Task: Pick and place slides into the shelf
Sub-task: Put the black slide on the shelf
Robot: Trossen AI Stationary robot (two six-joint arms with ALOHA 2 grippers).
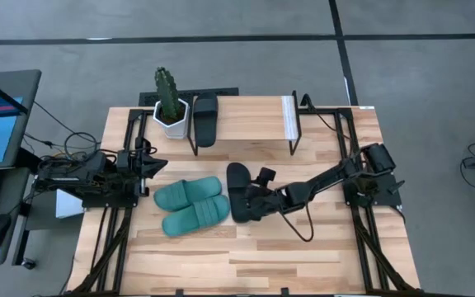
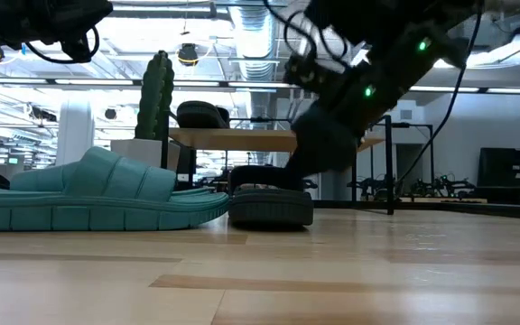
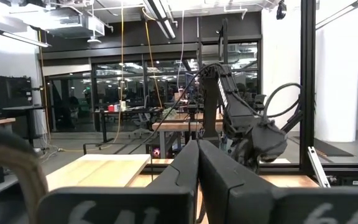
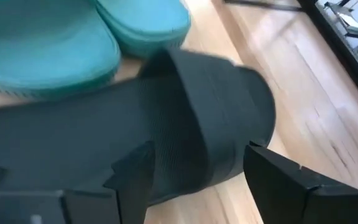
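One black slide (image 1: 238, 190) lies sole-down on the table right of the teal pair (image 1: 191, 205); the low view shows it (image 2: 270, 204) flat on the wood. My right gripper (image 1: 251, 203) is low over it and open (image 4: 197, 180), one finger over the footbed just behind the wide strap (image 4: 185, 118), the other beside the slide's outer edge. The second black slide (image 1: 205, 118) rests sole-down on the shelf (image 1: 289, 116) at the far edge. My left gripper (image 1: 157, 165) waits at the table's left edge, shut (image 3: 197, 163). My right gripper comes at the black slide slanting down from the table's right, its fingers (image 4: 134, 177) set across the strap end (image 4: 229, 130). Whether they touch the rubber I cannot tell. The slide lies flat on the table.
A cactus in a white pot (image 1: 170, 108) stands at the shelf's left end, next to the shelved slide. The teal pair lies close to the black slide's left. Bare wood stretches toward the near edge (image 1: 246, 264) and on the shelf panel's right half (image 1: 254, 120).
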